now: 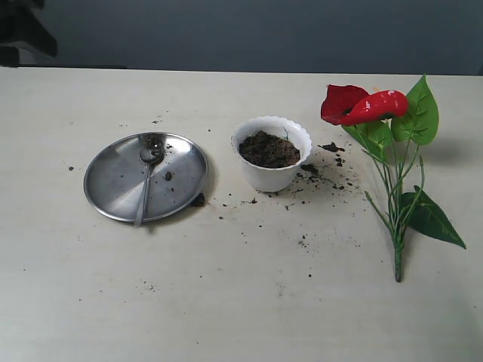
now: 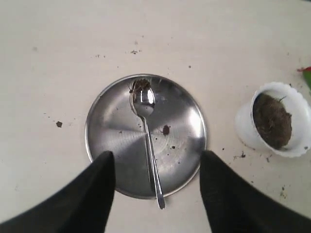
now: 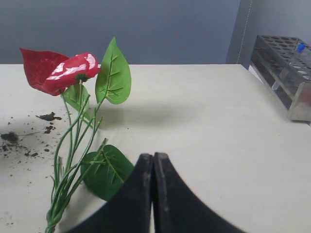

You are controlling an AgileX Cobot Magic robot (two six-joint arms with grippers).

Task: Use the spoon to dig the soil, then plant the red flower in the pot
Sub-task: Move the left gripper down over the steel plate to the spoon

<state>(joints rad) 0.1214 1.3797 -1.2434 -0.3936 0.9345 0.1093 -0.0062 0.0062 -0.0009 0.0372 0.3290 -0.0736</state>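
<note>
So the spoon [image 1: 145, 188] is seen lying on a round steel plate [image 1: 113, 181] on the left of the bench [image 1: 241, 302]; its soil-smeared bowl is turned to the far side of the plate and the thin handle runs toward the near rim, with the tip poking just past it; a few dark crumbs are scattered on the plate beside it. The left hand [image 2: 156, 158] is held high up, off to the left of that plate with its black fingers [image 2: 97, 189] spread wide and nothing gripped; the spoon handle is seen between them but isn't touched. The pot [image 1: 270, 177] is found in the middle of the bench, just right of the plate, upright and filled with the soil [image 1: 268, 148] close to its scalloped rim; more loose crumbs [image 1: 332, 147] are strewn over the bench around it, mostly to its right. The red flower [image 1: 361, 105] is laid on the bench further right, well apart from the pot, blooms at the far end and the stem end pointing near. The right hand [image 3: 153, 156] is seen only in its own wrist view, fingers pressed flat together with nothing between them, near the sprig's lowest leaf but not touching it; a clear rack [image 3: 284, 68] is sat at the bench's right edge.
</note>
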